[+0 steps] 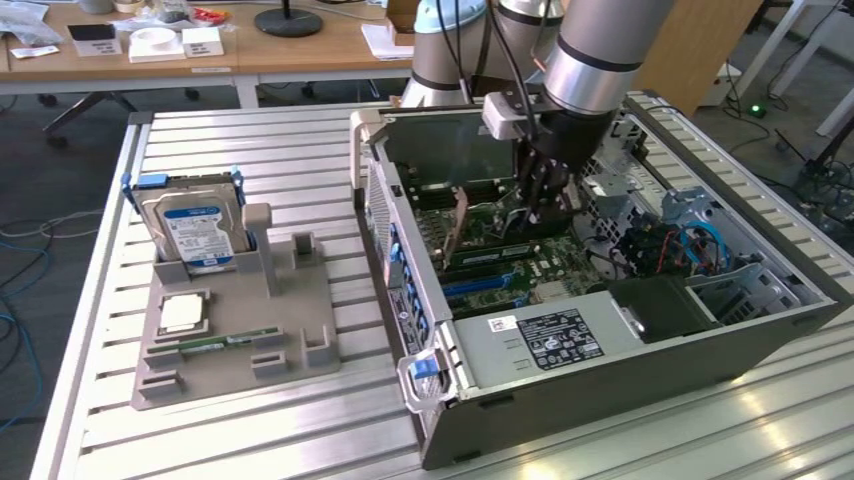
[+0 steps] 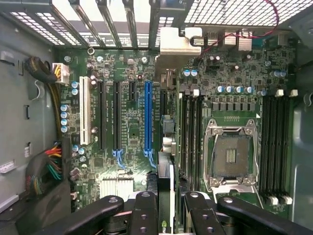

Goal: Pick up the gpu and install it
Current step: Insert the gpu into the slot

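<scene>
Slatted metal bench (image 1: 240,430) under open tower case (image 1: 641,370), office desks (image 1: 307,50) behind. We see gripper (image 2: 168,196) deep in case, jaws clenched on gpu (image 2: 166,171).

- gpu stands on edge above motherboard (image 2: 127,132), just beside blue slot (image 2: 147,117), memory slots (image 2: 193,132) on other side.
- Long axis runs from gripper toward rear slot grille (image 2: 112,22); silver bracket (image 2: 178,41) leads, pointing at grille.
- Risks we judge: slight tilt jams edge connector; bracket snags grille; card scrapes memory latches.

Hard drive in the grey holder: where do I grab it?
Probably pinch the silver hard drive with the blue-white label by its free top edge, across its flat faces, from above. It stands upright in the grey plastic holder, bottom tucked in a slot.
</scene>
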